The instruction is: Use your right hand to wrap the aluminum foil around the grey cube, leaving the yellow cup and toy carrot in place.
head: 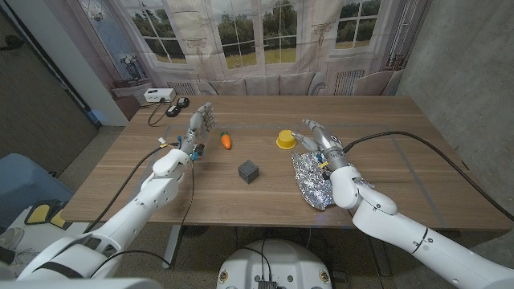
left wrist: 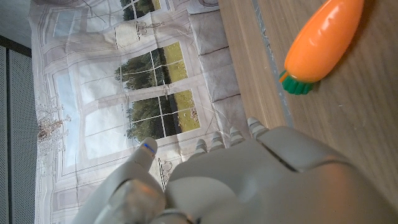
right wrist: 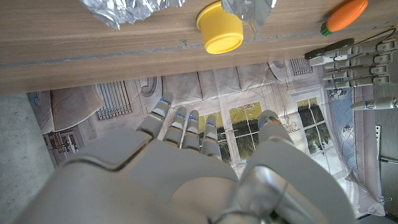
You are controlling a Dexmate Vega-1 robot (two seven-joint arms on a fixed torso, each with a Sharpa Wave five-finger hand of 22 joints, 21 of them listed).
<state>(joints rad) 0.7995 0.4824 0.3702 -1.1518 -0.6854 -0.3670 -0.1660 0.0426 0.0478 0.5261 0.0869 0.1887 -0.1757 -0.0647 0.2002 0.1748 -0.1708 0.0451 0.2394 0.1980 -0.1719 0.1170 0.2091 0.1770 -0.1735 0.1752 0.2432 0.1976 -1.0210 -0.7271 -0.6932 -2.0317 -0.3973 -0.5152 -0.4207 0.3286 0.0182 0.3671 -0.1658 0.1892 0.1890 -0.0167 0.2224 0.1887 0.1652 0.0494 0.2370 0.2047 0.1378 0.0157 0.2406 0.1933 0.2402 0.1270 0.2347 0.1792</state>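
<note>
A small grey cube (head: pixel 249 170) sits near the middle of the wooden table (head: pixel 401 136). To its right lies a crumpled sheet of aluminum foil (head: pixel 311 178), also seen from the right wrist (right wrist: pixel 124 9). My right hand (head: pixel 320 141) hovers over the foil's far end, fingers spread, holding nothing. The yellow cup (head: pixel 284 140) stands upside down just left of that hand (right wrist: pixel 219 28). The toy carrot (head: pixel 226 140) lies left of the cup (left wrist: pixel 320 40) (right wrist: pixel 345 15). My left hand (head: pixel 198 126) stands upright beside the carrot, fingers apart and empty.
A white box (head: pixel 157 95) and a black cable (head: pixel 165 112) lie at the table's far left corner. Another black cable (head: pixel 418 144) runs across the right side of the table. A curtained window wall stands behind the far edge.
</note>
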